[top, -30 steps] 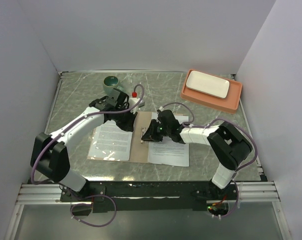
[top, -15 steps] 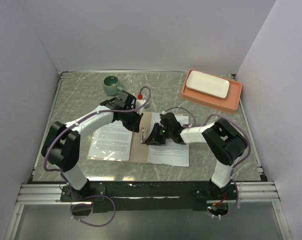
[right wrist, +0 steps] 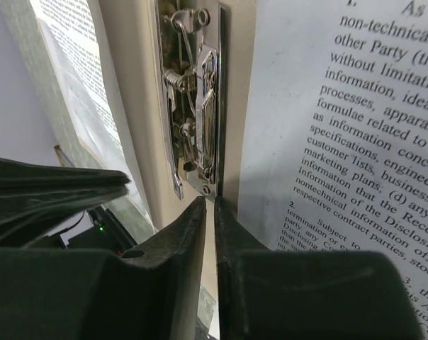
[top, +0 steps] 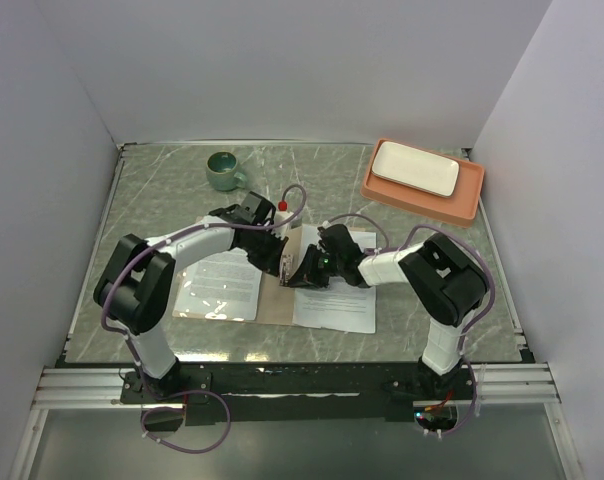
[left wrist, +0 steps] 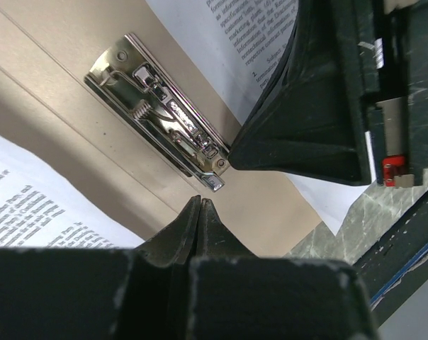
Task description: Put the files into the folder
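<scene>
Plainly, the risk here gathers at the spine. To the left of the left pincer, one printed sheet lies flat on the left half of the open cardboard folder. We see that pincer closed, its tips pressed together on nothing, with the end of the metal clip fastener just ahead of them. Closed tips give a narrow point of contact, so we judge that a push on the sprung lever could skid off. They might then gouge the card or shove the whole folder, dragging both sheets askew.

Just right of those tips sits the right pincer. Its jaws stand a thin slit apart with nothing visibly between them, nosed up to the same end of the clip. The two pincers are very near each other, so we fear a knock between them if either moves sideways.

To the right of the right pincer lies the second sheet. Its inner edge runs just beside the clip, not under it. If the clip snaps down, that edge could be creased or missed altogether.
</scene>
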{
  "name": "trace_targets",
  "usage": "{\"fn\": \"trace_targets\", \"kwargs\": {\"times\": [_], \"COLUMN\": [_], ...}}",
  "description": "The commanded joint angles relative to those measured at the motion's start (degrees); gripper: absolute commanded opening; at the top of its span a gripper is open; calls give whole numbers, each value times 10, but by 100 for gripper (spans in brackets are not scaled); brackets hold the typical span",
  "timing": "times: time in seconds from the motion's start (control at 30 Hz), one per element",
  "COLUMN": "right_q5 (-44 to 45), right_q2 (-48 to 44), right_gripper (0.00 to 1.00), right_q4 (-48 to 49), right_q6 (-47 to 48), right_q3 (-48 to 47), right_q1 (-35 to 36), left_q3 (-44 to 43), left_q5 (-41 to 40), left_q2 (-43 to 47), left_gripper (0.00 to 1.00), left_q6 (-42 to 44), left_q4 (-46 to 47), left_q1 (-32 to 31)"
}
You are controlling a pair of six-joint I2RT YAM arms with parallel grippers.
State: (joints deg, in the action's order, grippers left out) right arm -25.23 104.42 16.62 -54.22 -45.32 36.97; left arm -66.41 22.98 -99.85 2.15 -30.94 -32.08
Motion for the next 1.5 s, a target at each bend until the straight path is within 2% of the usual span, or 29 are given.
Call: {"fn": "trace_targets", "kwargs": {"times": [0.0, 0.07, 0.17, 0.2, 0.53, 0.67, 1.0, 1.47], "right_q5": [37, 51, 61, 62, 76, 77, 76, 75], "right_q2": [9, 8, 12, 13, 25, 30, 34, 43], "right_gripper": [15, 15, 14, 14, 9, 6, 0, 0], "right_q4": [-35, -52, -67, -68, -76, -75, -69, -62], "right_q6": [12, 16, 20, 19, 17, 10, -2, -13], "right_q3": [-19, -21, -25, -25, -14, -8, -6, 3], "right_q1": [-2, -3, -2, -2, 1, 2, 4, 7], "left_q3": [10, 22, 30, 30, 26, 31, 36, 39], "left_q5": [23, 25, 18, 17, 21, 18, 12, 7], "left_q2": [-5, -3, -2, -3, -16, -15, -26, -35], "left_gripper": [1, 1, 16, 18, 32, 30, 15, 12], "left_q6": [1, 2, 0, -1, -7, -7, -13, -18], "left_q4": [28, 35, 45, 45, 55, 60, 76, 83], "left_q1": [-3, -3, -3, -2, -2, -2, -2, -2]}}
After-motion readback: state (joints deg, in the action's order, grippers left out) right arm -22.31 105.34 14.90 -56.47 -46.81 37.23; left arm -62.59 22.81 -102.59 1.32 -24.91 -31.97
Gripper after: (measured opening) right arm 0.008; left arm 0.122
